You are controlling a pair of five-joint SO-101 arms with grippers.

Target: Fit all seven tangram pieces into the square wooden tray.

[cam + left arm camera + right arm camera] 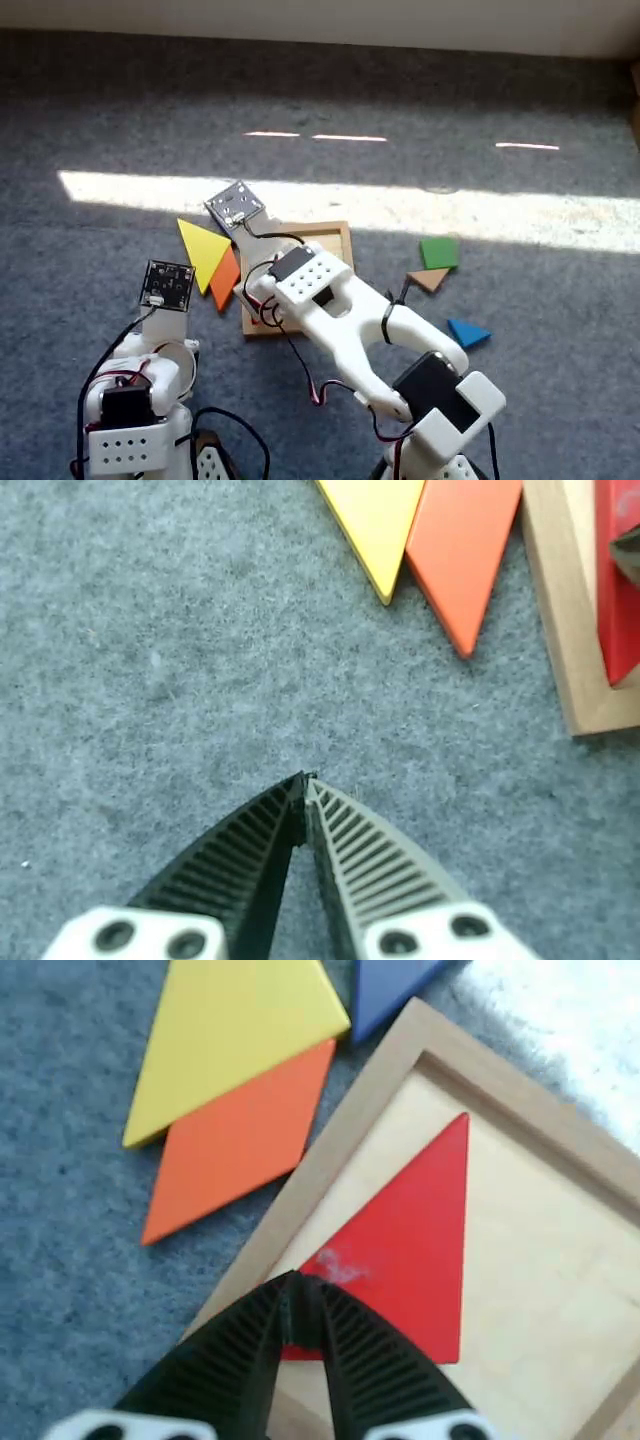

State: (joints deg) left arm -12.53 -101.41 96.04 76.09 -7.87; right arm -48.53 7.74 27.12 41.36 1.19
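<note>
The square wooden tray (322, 230) lies mid-table, largely covered by my right arm. Inside the tray (330, 1150) a red triangle (410, 1250) lies flat, and my right gripper (297, 1282) is shut with its tips down on the triangle's near corner. A yellow triangle (203, 249) and an orange parallelogram (226, 278) lie edge to edge on the carpet beside the tray. A blue piece (385, 982) sits just past them. My left gripper (305, 778) is shut over bare carpet, short of the yellow triangle (380, 520) and orange parallelogram (460, 555).
A green square (438, 252), a tan triangle (428, 279) and a small blue triangle (468, 333) lie on the grey carpet to the right of the tray. A sunlit strip crosses the carpet behind the tray. The tray's corner (590, 710) is close to my left gripper.
</note>
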